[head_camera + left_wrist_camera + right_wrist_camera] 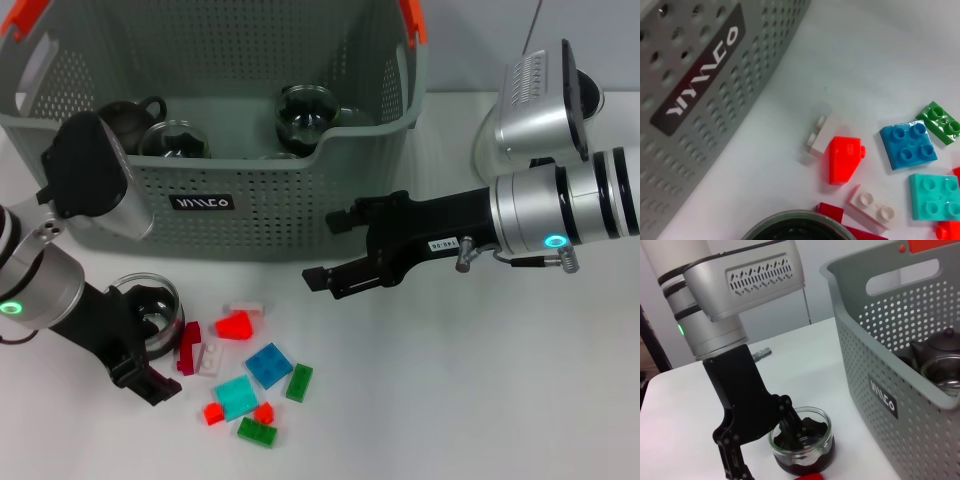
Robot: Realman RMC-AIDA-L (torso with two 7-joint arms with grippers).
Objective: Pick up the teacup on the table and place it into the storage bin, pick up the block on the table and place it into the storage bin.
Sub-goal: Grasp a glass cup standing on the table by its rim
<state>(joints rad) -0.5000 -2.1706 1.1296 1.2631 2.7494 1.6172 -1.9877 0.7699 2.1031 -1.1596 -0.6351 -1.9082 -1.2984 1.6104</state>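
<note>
The left gripper [150, 345] is at the teacup [158, 310] on the worktop [480, 400], one finger [790, 420] inside the glass and one outside; a firm grip cannot be confirmed. One teacup stands on the worktop, just in front of the bin [290, 190]. About ten blocks [268, 365] lie scattered right of the cup, some touching. The bin holds one dark teapot [130, 115] and at least two glass cups [305, 110]. The right gripper [325, 250] hovers open beside the bin's front right corner. Bare worktop extends right of the blocks.
</note>
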